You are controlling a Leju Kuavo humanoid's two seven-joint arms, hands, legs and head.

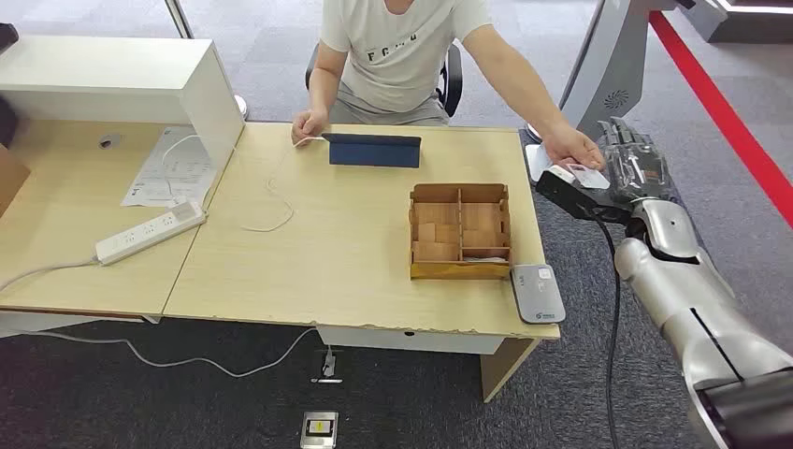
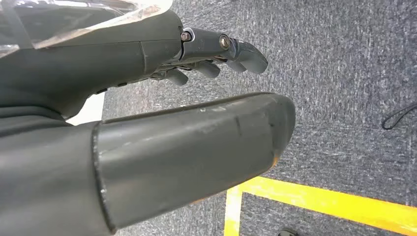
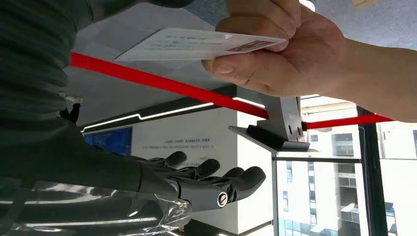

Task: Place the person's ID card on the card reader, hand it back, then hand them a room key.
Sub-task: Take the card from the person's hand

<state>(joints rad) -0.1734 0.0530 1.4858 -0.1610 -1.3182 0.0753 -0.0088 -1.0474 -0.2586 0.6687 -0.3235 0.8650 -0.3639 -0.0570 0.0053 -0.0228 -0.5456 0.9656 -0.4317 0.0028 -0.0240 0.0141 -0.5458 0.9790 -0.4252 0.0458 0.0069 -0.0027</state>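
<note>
Tabletop: light wood, with a second desk butted against its left edge.

Person: seated behind the far edge. One hand rests near the far edge; the other hand reaches past the far right corner and pinches the ID card by one end, as we see in the right wrist view.

Our right hand: raised off the right edge of the tabletop, just beside the person's hand. Its fingers lie extended and apart, holding nothing; the ID card sits apart from them.

Our left hand: hanging over grey carpet, fingers extended and open, nothing in it.

Wooden tray: compartmented, on the right half of the tabletop.

Dark folder: near the far edge, at centre.

Power strip: white, on the adjoining desk.

Card reader: grey, at the near right corner, just beside the wooden tray, with nothing on it.
</note>
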